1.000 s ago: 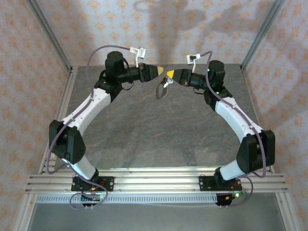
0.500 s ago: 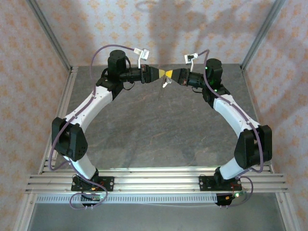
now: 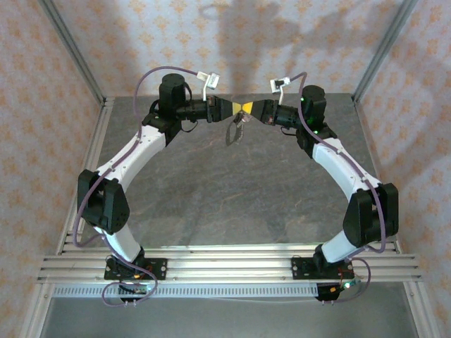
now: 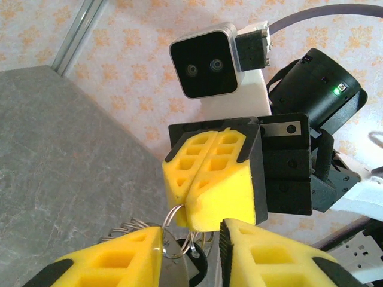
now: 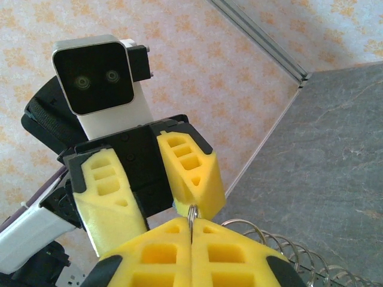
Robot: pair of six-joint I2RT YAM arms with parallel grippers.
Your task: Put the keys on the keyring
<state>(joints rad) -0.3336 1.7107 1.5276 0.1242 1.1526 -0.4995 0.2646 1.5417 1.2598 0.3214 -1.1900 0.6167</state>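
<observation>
Right gripper [image 5: 191,234]: closed, its tips pinching the keyring's wire.
Keyring [image 5: 191,215]: thin wire loop standing up out of the right fingertips. The rest hangs below both grippers, apparently clear of the table [image 3: 211,190].
Coil [image 5: 281,245]: springy wire turns trailing beside the right fingers, apparently part of the same bunch.
Key [image 4: 194,263]: small dark piece beside a silvery part, just under the right fingertips and low between the left fingers. It sits against the wire, but I cannot tell whether it is threaded.
Left gripper [image 4: 191,239]: open, one finger on each side of the ring, nose to nose with the right gripper and gripping nothing.
Done: keyring held aloft and steady, key at the wire.
Left, by judgement: taking the key in the left fingers and working it fully onto the loop.
</observation>
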